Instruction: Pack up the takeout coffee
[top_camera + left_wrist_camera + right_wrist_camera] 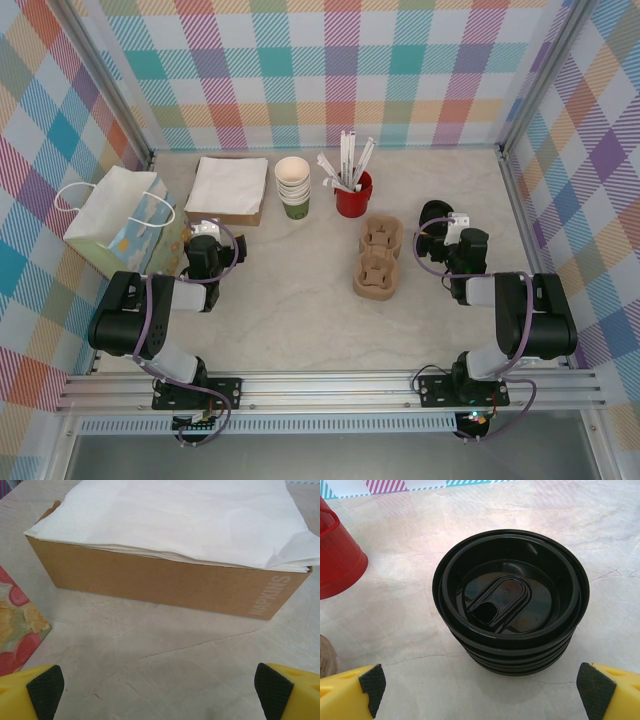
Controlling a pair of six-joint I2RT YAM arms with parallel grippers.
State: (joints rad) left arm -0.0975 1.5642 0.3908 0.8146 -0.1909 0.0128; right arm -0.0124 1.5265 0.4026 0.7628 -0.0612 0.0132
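Takeout coffee not yet assembled, stack of lidless green paper cups point(292, 190) at 11 o'clock on table point(300, 320), stack of round black plastic lids point(510, 605) at 2 o'clock before right gripper point(480, 685), jaws apart, left gripper point(160, 685) jaws apart, empty.

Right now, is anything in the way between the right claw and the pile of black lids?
Nothing visible is. The right gripper is open, and the pile of black lids sits straight ahead of it, with just the table between them. The red cup stands off to the left, out of the path.
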